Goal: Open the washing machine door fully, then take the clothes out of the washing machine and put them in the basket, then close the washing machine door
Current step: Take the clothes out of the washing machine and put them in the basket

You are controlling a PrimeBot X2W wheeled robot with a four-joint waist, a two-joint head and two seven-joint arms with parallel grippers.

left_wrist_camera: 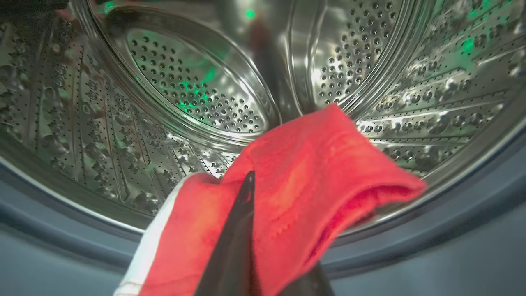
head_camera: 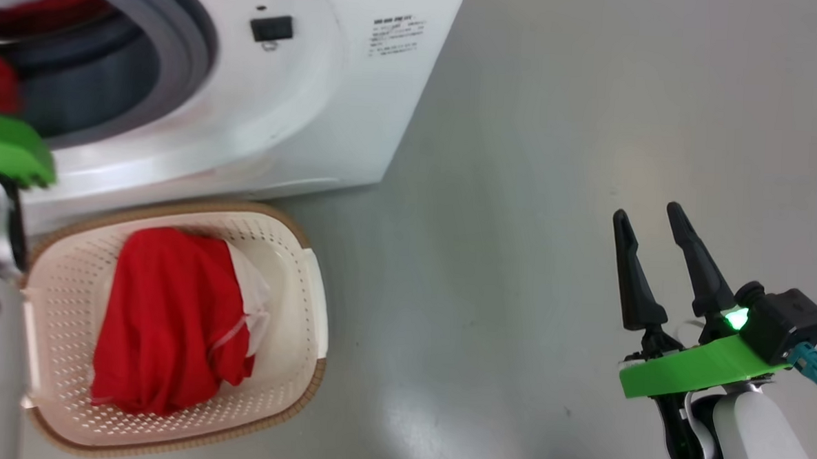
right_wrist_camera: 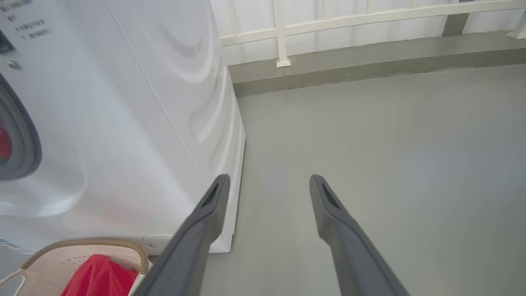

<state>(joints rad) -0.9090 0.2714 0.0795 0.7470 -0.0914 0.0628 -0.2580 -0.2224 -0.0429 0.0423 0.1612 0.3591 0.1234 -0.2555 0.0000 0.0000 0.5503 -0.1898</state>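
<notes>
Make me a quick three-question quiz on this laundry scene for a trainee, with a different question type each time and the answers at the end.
1. True or false: the right end effector is open and holds nothing.
2. Multiple choice: the left end effector is shut on: A. a red garment in the steel drum; B. the door latch; C. nothing.
3. Fill in the blank: the other red garment lies in the ____.

Key: 1 true; 2 A; 3 basket.
</notes>
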